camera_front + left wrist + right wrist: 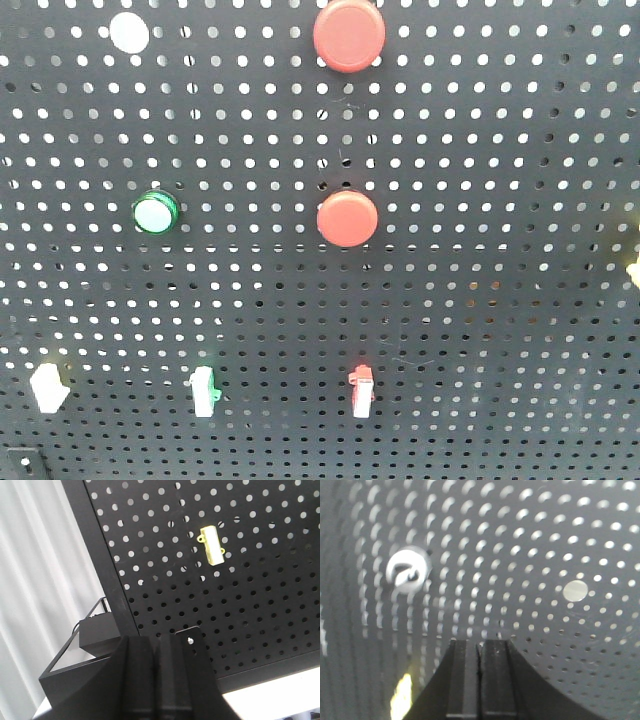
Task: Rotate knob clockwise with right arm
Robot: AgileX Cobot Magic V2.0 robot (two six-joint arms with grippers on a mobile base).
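Right wrist cam is pretty blurry, esp. the left half. The knob (408, 572) sits at about 10 o'clock in that view, a pale round blob on the pegboard (530, 555) w/ a dark curl mark on its face. Can't tell which way it points or where its long axis runs, too smeared. A bigger round hole (575, 590) shows at 3 o'clock. A yellow blur (401, 696) at 7 o'clock is cut off by the frame edge, no idea what it is.

The right gripper (478, 680) pokes up from 6 o'clock, fingers pressed together w/ only a thin seam between them, holding nothing, well apart from the knob.

The left gripper (155, 680) looks the same in its own cam: jaws closed tight, empty, near the board's lower left corner. A yellow switch (212, 545) sits tilted at 1 o'clock there.

Front cam shows neither arm. Two red buttons (348, 34) (346, 218) stack down the middle, top one clipped by the frame. A green button (155, 213) is at 9 o'clock.
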